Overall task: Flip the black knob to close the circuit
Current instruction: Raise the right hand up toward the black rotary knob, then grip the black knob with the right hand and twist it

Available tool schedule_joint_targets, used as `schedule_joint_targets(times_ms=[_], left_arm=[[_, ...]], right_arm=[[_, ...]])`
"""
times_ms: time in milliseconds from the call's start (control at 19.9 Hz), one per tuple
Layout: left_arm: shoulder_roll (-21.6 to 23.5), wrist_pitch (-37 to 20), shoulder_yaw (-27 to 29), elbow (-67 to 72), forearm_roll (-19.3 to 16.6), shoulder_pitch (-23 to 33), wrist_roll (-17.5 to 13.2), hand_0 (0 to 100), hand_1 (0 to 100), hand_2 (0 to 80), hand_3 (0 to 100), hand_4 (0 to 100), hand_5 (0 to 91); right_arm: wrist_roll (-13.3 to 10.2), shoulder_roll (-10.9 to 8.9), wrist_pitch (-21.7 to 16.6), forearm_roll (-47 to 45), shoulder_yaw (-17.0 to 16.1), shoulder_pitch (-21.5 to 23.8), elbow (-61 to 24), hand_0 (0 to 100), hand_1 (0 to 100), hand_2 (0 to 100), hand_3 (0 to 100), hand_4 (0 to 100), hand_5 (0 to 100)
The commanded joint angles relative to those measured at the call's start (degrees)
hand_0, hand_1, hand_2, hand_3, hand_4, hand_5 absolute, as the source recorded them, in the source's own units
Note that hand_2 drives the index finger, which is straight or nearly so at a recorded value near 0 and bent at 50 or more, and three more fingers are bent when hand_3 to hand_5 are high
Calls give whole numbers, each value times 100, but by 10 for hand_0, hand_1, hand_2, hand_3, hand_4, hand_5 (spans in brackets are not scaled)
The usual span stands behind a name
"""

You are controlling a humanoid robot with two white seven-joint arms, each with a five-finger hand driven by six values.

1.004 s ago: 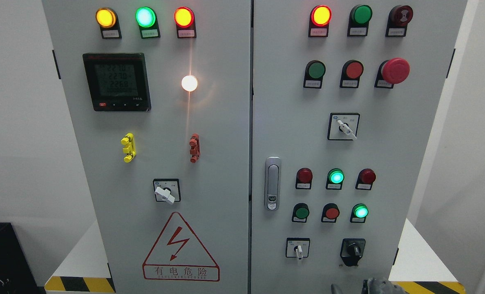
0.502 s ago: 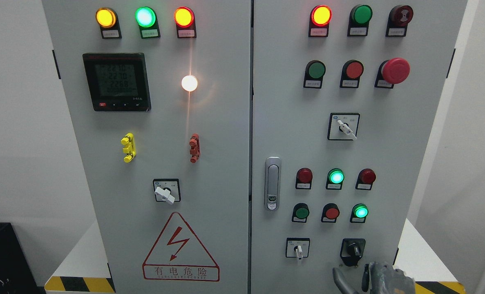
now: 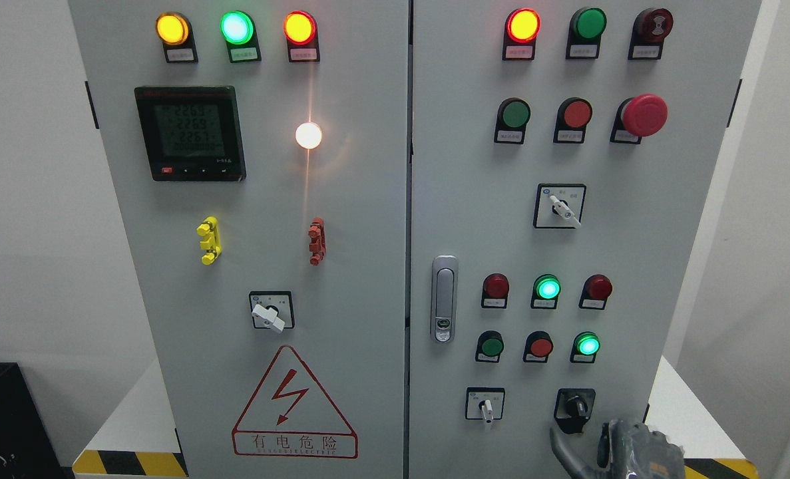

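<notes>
Robot hand, the right one, hovers just below the black knob low on the cabinet's right door, fingers loosely spread, holding nothing. It looks like the approach step; next it must rise, pinch the knob and twist.

right hand | showing at bottom edge, right of centre | casing showing as dull grey, bulky, faceted, with rounded knuckle-like blocks | fingers showing as dark grey, slim, curved | black gaps lying between segments | tiny coloured speck glinting at the lower edge | wrist being cut off by frame
</notes>
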Motion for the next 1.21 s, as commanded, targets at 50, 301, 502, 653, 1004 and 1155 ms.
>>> schedule_joint_targets(times_ms=[50,301,502,653,1004,1155], left_arm=[[0,4,0,-167,0,123,1,120,556,0,0,0,0],[0,4,0,-167,0,132,1,120,556,0,0,0,0],[0,4,0,-167,0,132,1,120,556,0,0,0,0],[0,4,0,-167,0,132,1,120,556,0,0,0,0],[0,4,0,-167,0,132,1,120,556,0,0,0,0],[0,4,0,-167,0,123,1,120,556,0,0,0,0]], right_arm=[[-18,1,1,15,-173,-96,117,0,0,877,1000,969,1000],[-36,0,-8,15,-313,-96,178,0,0,876,1000,969,1000],[-53,-8,-8,6,-358,-105,196,0,0,873,1000,971,1000],[-62,-8,-8,15,-401,-105,196,0,0,871,1000,971,1000],[-53,-8,-17,-3,-463,-149,178,0,0,869,1000,970,1000],[-62,-8,-8,-38,-463,-184,170,0,0,868,1000,970,1000]])
